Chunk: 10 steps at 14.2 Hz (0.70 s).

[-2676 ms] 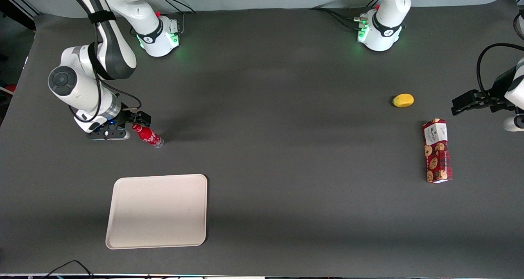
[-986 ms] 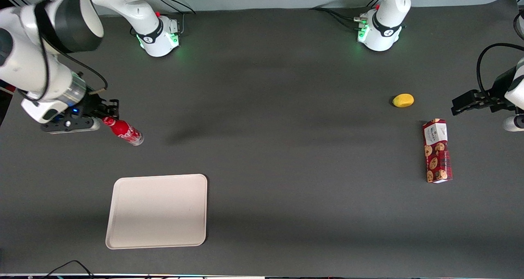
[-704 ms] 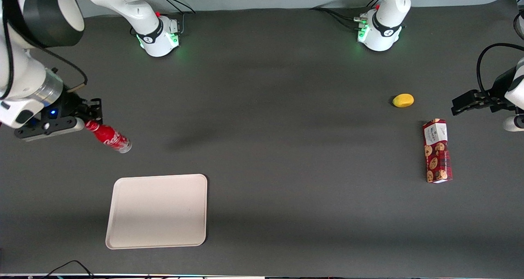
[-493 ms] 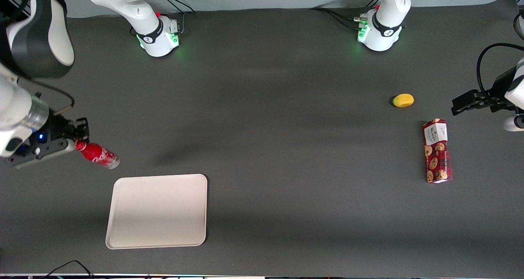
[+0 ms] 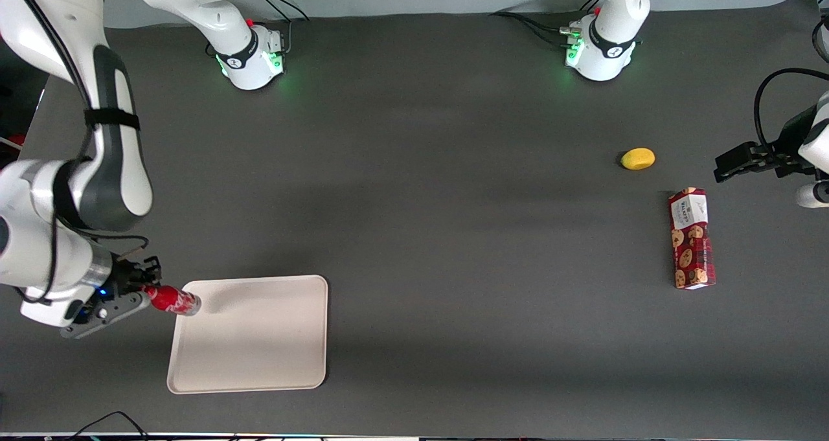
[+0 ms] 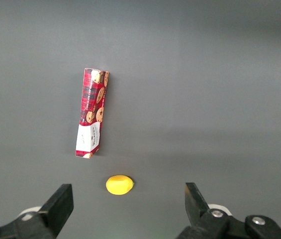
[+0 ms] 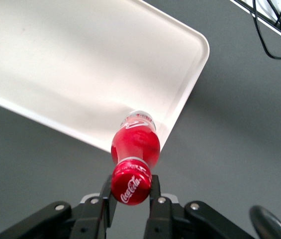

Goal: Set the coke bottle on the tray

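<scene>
My right gripper (image 5: 144, 289) is shut on the neck of the coke bottle (image 5: 173, 300), a small red bottle with a red cap and silvery base. It holds the bottle in the air, tilted, with the base over the corner of the cream-white tray (image 5: 259, 350) that is nearest the working arm's end of the table. In the right wrist view the gripper (image 7: 130, 191) clamps the bottle (image 7: 135, 144) just under the cap, and the tray (image 7: 80, 64) lies below with its rounded corner under the bottle's base.
A red cookie box (image 5: 692, 239) and a yellow lemon-like object (image 5: 638, 158) lie toward the parked arm's end of the table; both show in the left wrist view, the box (image 6: 91, 112) and the yellow object (image 6: 119, 184). Cables (image 7: 274, 30) lie off the table's edge.
My gripper lifted the coke bottle off the table and carried it toward the front camera, from well away from the tray to above the tray's corner.
</scene>
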Each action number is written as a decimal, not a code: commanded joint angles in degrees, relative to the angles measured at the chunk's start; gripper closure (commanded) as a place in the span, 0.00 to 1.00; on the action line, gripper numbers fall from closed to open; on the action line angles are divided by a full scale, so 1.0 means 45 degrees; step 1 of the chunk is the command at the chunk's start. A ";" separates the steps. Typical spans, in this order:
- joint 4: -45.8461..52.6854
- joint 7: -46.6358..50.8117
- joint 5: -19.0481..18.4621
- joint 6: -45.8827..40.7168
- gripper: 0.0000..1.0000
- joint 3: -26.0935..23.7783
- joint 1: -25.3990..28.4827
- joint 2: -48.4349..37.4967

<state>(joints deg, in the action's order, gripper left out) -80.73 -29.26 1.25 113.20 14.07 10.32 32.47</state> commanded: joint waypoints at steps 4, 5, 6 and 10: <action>0.0578 -0.1484 0.1556 0.0723 0.97 0.0388 -0.0320 0.0890; 0.0597 -0.1485 0.1635 0.0742 0.93 0.0408 -0.0339 0.1026; 0.0578 -0.1505 0.1868 0.0743 0.93 0.0408 -0.0339 0.1124; 0.0441 -0.1350 0.2007 0.0743 0.28 0.0447 -0.0320 0.1144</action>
<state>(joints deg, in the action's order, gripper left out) -80.13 -34.24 8.59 116.75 15.51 8.68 37.21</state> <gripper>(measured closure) 0.639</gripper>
